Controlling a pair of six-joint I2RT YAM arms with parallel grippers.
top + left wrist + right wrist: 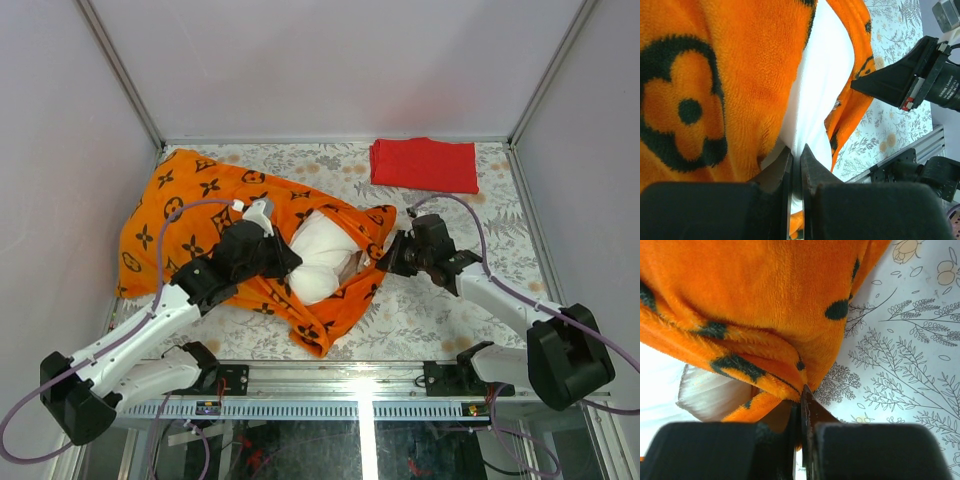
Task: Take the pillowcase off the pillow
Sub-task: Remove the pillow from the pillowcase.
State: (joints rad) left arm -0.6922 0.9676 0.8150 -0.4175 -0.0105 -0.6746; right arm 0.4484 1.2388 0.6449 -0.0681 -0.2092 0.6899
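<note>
Left and centre are blocked by the pillowcase (190, 200), upper right by a folded red cloth (424, 164); the desk (335, 168) between is left free.

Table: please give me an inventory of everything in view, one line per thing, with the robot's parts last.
pillowcase: one, orange with black motifs, left and centre of the table, bunched around the pillow
pillow: one, white, centre, bulging out of the pillowcase opening
folded cloth: one, red, far right corner
table covering: one, pale with floral print, across the tabletop
left gripper: one, black, shut on the pillow at the opening
right gripper: one, black, shut on the pillowcase edge, right of the pillow
</note>
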